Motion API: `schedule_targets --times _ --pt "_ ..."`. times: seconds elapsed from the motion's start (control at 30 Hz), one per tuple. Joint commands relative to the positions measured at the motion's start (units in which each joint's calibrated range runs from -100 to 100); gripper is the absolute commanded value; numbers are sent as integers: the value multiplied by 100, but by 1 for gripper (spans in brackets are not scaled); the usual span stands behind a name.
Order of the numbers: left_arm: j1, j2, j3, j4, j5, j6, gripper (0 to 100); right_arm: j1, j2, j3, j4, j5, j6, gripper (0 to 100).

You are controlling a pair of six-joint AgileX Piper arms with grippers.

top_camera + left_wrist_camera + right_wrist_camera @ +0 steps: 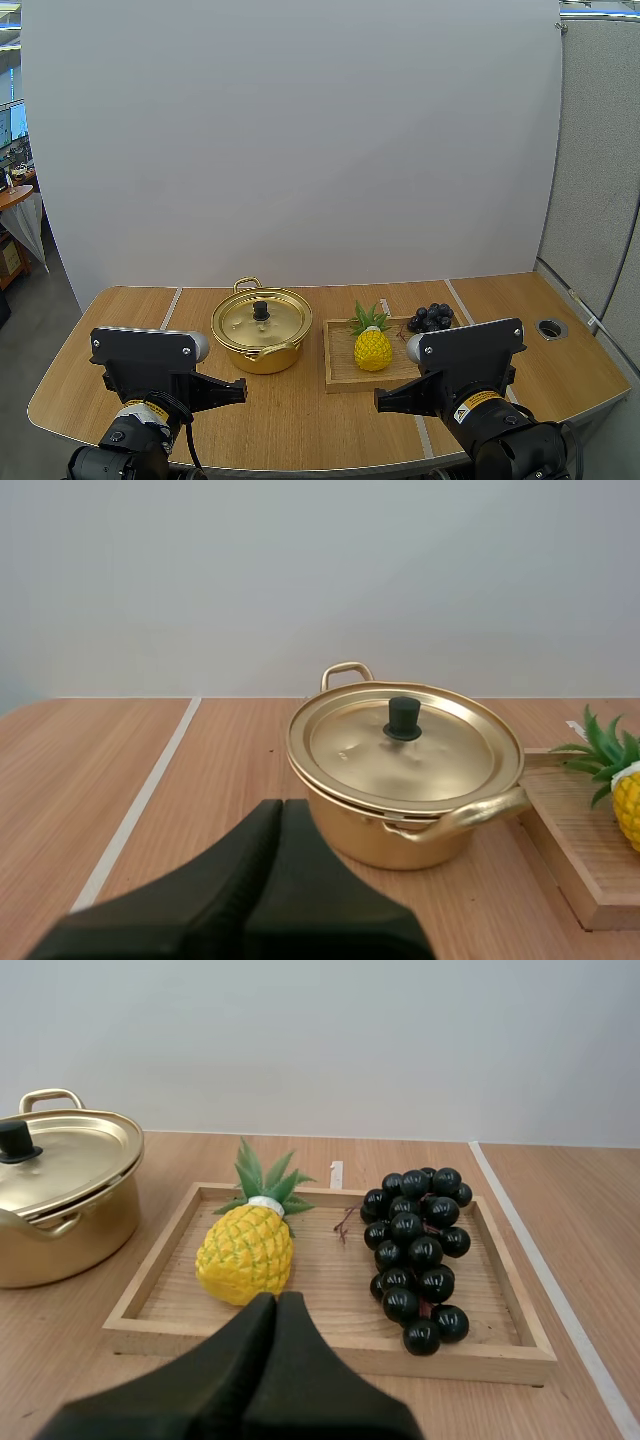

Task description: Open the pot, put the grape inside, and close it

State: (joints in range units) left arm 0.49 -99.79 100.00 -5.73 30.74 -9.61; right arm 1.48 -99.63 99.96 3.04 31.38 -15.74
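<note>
A gold pot [262, 345] stands at mid-table with its lid [262, 318] on, black knob [261, 311] upright. To its right, a wooden tray [340, 380] holds a bunch of dark grapes [431, 318]. The left wrist view has my left gripper [282, 815] shut as one dark wedge, short of the pot [400, 835] and its lid [405, 748]. My right gripper [277, 1305] is likewise shut on nothing, just in front of the tray [330, 1355], with the grapes [415, 1255] lying on the tray's side away from the pot [60, 1220].
A toy pineapple [372, 347] lies in the tray between pot and grapes, also seen as pineapple [245, 1255]. A round cable hole [550, 327] sits at the table's far right. Bare tabletop [300, 420] stretches in front of the pot.
</note>
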Motion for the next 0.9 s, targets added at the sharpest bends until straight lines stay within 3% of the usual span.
schedule_targets --times 0.0,0.57,0.73,0.87 --pt "2 -21 -307 0 -133 83 0 -20 -37 -141 -38 -20 -3 0" --pt "2 -21 -3538 22 7 378 0 -20 -37 -3170 -38 300 -3 0" --pt "2 -21 -4427 22 1413 378 0 -20 -37 -3829 -38 1391 -3 0" --pt "2 -21 -5024 22 3167 378 0 -20 -37 -4424 -38 3175 -3 0"
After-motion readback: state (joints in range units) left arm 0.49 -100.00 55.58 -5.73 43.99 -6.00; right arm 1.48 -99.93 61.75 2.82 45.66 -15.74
